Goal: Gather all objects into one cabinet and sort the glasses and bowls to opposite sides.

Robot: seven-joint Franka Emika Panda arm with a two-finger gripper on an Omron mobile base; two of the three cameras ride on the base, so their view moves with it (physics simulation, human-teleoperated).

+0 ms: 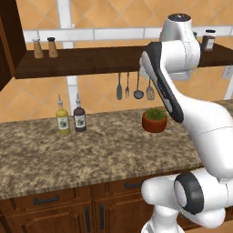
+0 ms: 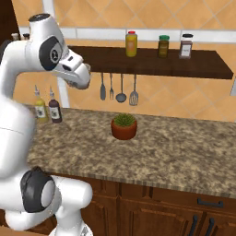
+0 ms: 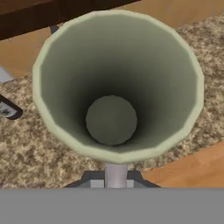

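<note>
In the hand view I look straight into the mouth of a cream tumbler [image 3: 111, 120], one of the glasses. My gripper's two fingers stand either side of a narrow pale part just below its near rim. The glass hangs above the speckled stone counter [image 3: 26, 162]. In the base views my hand [image 2: 77, 73] is raised in front of the long dark shelf, and its fingers are hidden behind the wrist. A strip of reddish-brown cabinet [image 1: 6, 43] stands at the far left. The bowls are out of view.
A yellow bottle [image 1: 63, 119] and a dark sauce bottle [image 1: 79, 118] stand at the back of the counter. A terracotta plant pot [image 1: 154, 120] sits mid-counter under hanging utensils [image 1: 134, 87]. Spice jars [image 2: 160, 46] line the dark shelf [image 1: 86, 61].
</note>
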